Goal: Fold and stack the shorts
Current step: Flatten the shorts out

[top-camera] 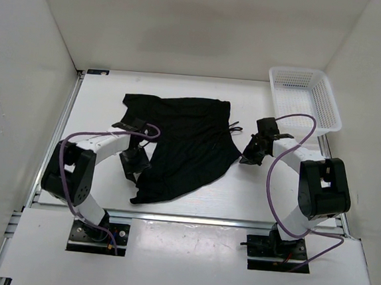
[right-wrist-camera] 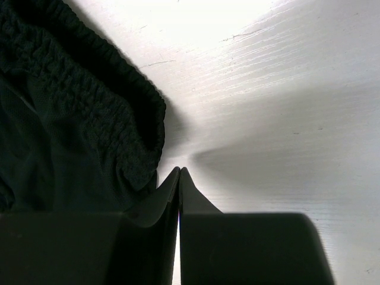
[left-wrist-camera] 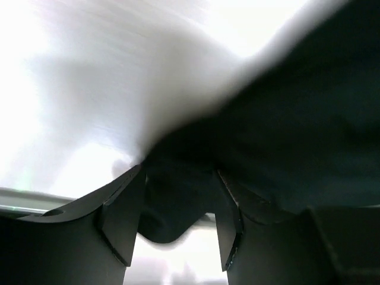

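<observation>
You have the left gripper point(left-wrist-camera: 178, 172) parted with a fold of the shorts point(top-camera: 184, 142) between its fingers at centre frame, while the right gripper point(right-wrist-camera: 179, 170) rests closed and empty beside the waistband point(right-wrist-camera: 113, 113).

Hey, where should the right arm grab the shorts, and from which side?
Probably the waistband of the shorts, from their right edge. Its thick gathered rim lies just beside the right gripper, whose jaws are shut and must open first.

A robotics lab cell: white panels point(top-camera: 200, 30) box in a white table point(top-camera: 191, 206) beyond and beside two bolted-down arms point(top-camera: 81, 173), edged with aluminium rail point(top-camera: 70, 102).
</observation>
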